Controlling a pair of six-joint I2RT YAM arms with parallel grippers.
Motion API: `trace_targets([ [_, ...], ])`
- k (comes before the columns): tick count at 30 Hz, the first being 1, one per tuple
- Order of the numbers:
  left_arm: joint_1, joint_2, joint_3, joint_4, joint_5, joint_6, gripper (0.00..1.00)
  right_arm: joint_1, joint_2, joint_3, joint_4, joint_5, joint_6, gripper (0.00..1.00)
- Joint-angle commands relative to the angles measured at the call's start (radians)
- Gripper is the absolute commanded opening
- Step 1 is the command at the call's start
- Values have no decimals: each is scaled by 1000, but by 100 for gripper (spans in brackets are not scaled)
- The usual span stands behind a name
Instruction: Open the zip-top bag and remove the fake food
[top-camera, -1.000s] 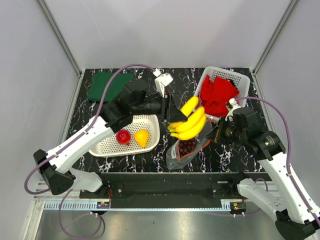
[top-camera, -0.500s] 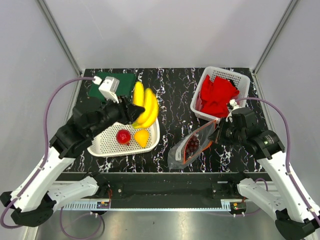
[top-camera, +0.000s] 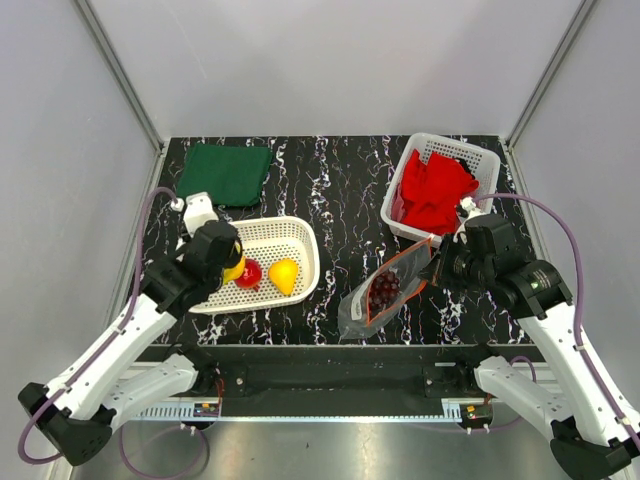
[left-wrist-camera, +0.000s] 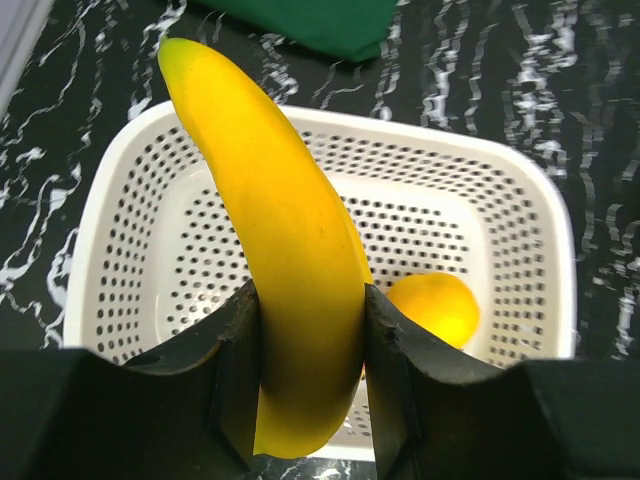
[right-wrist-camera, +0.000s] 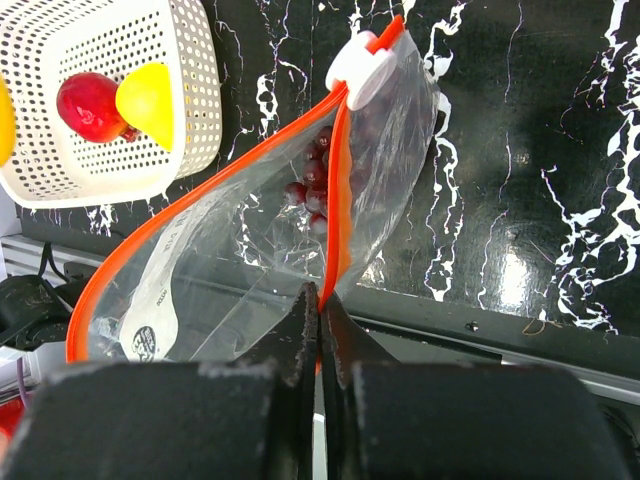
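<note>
I record all three views as bright, evenly lit from overhead; shadows soft. Glare patches show on the glossy table (right-wrist-camera: 520, 275) and the bag (right-wrist-camera: 230, 260). Both wrist views render the left pincer (left-wrist-camera: 310, 330) and right pincer (right-wrist-camera: 320, 305) dark, slightly blurred; elsewhere focus is sharp.

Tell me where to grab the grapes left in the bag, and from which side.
Probably pinch the grape cluster across its top, coming from above through the open mouth of the zip-top bag: the right gripper holds one orange-red lip raised, so the mouth gapes upward with the grapes inside.
</note>
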Motion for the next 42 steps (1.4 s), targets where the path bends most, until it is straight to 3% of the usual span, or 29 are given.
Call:
trace_targets([
  [1, 24, 20, -104, 114, -101, -61, 0, 6, 1, 41, 18, 12, -8, 0],
  [7, 43, 15, -253, 253, -173, -41, 0, 6, 9, 36, 23, 2, -13, 0],
  [13, 63, 29, -341, 294, -157, -48, 13, 6, -2, 18, 24, 0, -15, 0],
  [14, 64, 27, -338, 292, -159, -49, 20, 6, 0, 18, 26, -2, -15, 0],
  [17, 69, 9, -335, 280, -145, -48, 65, 6, 1, 18, 29, -8, -12, 0],
  [18, 70, 4, -317, 266, -118, -43, 85, 7, 0, 19, 30, -11, -10, 0],
  [20, 70, 4, -283, 234, -92, -41, 99, 6, 6, 22, 33, -25, -5, 0],
  [26, 70, 9, -51, 133, 136, 23, 99, 6, 21, 33, 32, -49, -8, 0],
  [28, 70, -5, 13, 201, 372, 61, 99, 6, 30, 36, 33, -61, -11, 0],
  [29, 70, -6, 24, 246, 475, 102, 93, 6, 35, 38, 33, -66, -13, 0],
  [30, 69, -5, 33, 340, 670, 112, 90, 6, 39, 39, 35, -69, -12, 0],
  [33, 29, 17, 55, 495, 893, 75, 81, 6, 52, 41, 49, -95, -15, 0],
  [38, -230, 127, 137, 608, 904, 69, 66, 6, 72, 49, 69, -146, -22, 0],
  [39, -264, 157, 153, 622, 899, 69, 55, 6, 76, 52, 75, -153, -24, 0],
  [41, -340, 245, 191, 617, 890, 78, 47, 6, 84, 55, 76, -163, -21, 0],
  [42, -360, 269, 222, 604, 867, 81, 37, 4, 84, 58, 79, -164, -18, 0],
])
